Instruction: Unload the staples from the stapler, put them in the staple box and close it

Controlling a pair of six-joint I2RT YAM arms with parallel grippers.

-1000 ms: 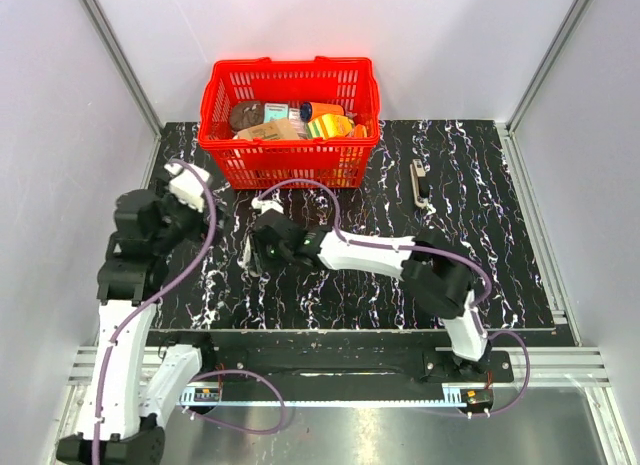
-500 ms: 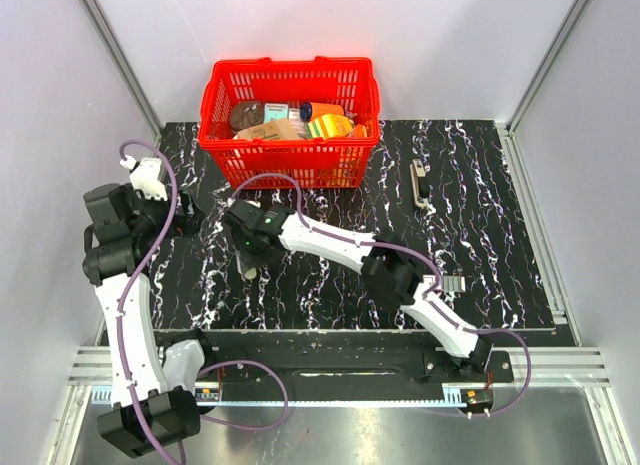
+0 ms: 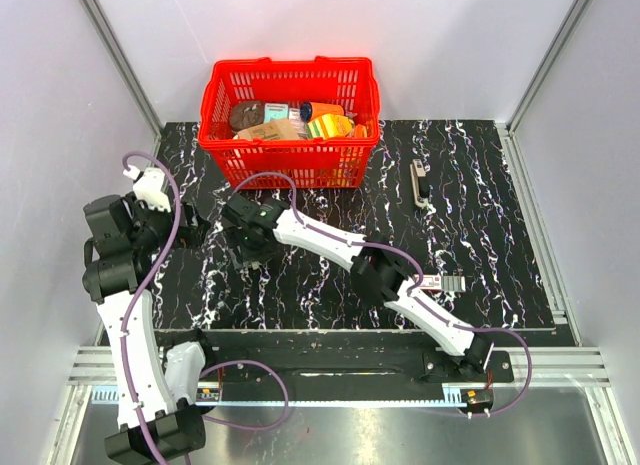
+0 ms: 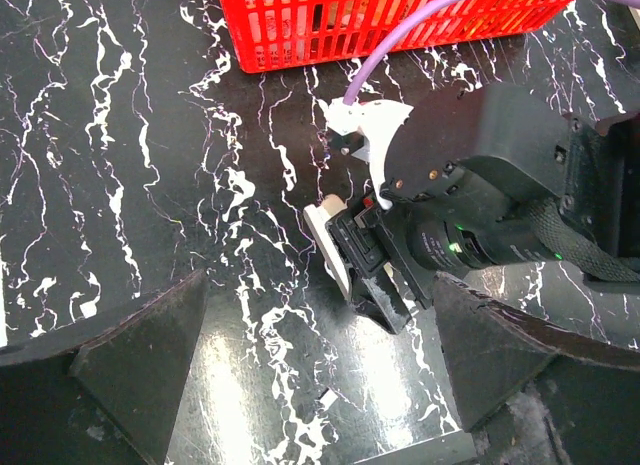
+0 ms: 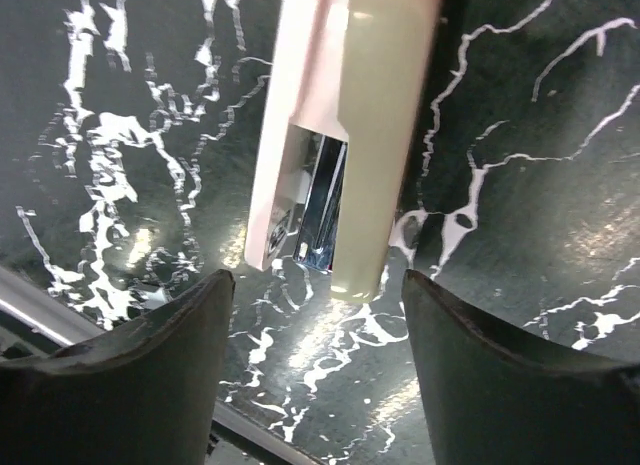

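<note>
A slim dark stapler (image 3: pixel 422 182) with a pale strip lies at the mat's far right, away from both arms. My right gripper (image 3: pixel 250 247) reaches far left and hovers open over a pale pink-and-cream stapler-like thing (image 5: pixel 340 135) with a chrome channel, which lies on the mat. In the right wrist view its near end sits just beyond my right gripper (image 5: pixel 315 375). My left gripper (image 4: pixel 320 385) is open and empty. It faces the right gripper's head (image 4: pixel 470 205) and the pale thing (image 4: pixel 328 247). A tiny pale sliver (image 4: pixel 326 395) lies between the left fingers.
A red basket (image 3: pixel 222 150) full of small goods stands at the back, just beyond both grippers. A small white-and-red labelled box (image 3: pixel 443 283) lies by the right arm's elbow. The black marbled mat (image 3: pixel 480 235) ends at a metal rail in front.
My right arm has come down, and its gripper now sits over the pale thing. My left arm has drawn back to the left. The labelled box has come into view.
</note>
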